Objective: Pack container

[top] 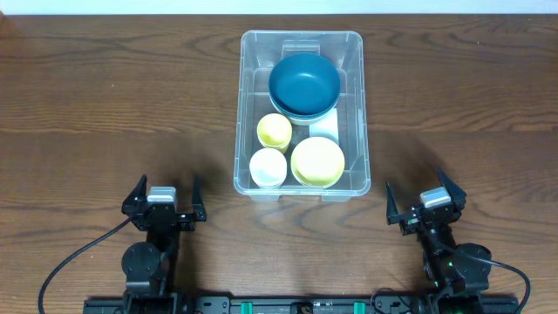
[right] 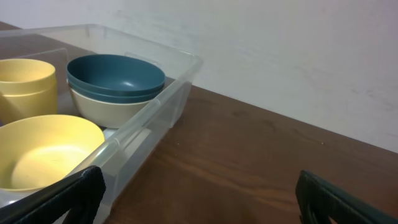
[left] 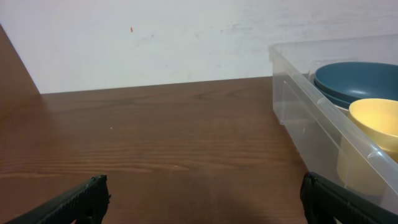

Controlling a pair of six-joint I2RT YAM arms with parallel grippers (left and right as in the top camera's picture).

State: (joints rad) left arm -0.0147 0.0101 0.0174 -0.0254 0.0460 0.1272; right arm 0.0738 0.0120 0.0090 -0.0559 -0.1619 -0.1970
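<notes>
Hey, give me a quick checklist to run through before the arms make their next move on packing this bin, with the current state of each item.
1. Left tool open and holding nothing: ok.
2. Right tool open and holding nothing: ok.
3. Container upright on the table, between the two arms: ok.
4. Blue bowl, yellow cup, white cup and yellow bowl all sit inside the walls: ok.
5. Both tools apart from the container, not touching it: ok.
6. Whether more things are meant to go in: cannot tell.
</notes>
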